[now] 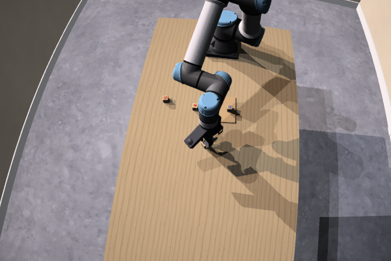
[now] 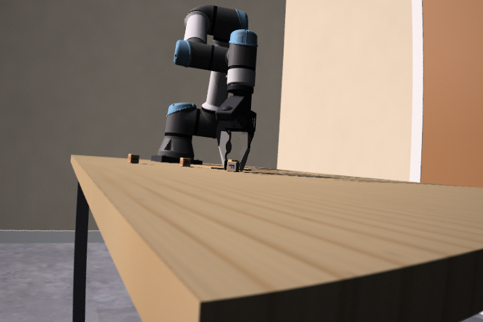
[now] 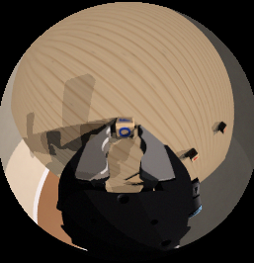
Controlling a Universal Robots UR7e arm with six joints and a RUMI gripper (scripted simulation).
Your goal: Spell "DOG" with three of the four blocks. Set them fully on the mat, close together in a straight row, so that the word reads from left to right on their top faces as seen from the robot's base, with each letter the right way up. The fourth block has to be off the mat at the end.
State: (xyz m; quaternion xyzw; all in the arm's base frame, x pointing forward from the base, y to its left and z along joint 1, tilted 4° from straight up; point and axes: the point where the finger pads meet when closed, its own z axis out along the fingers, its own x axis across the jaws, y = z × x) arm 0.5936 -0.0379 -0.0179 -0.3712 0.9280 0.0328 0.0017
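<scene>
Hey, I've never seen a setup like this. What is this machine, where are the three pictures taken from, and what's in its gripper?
It is a jointed robot arm bolted to a wooden table. One picture looks down from above, one looks along the table from its edge, and one is taken from a camera at the wrist. Four small letter blocks are on the table, one of them on a thin mat. The gripper straddles a block showing a blue O, but nothing is lifted yet.
</scene>
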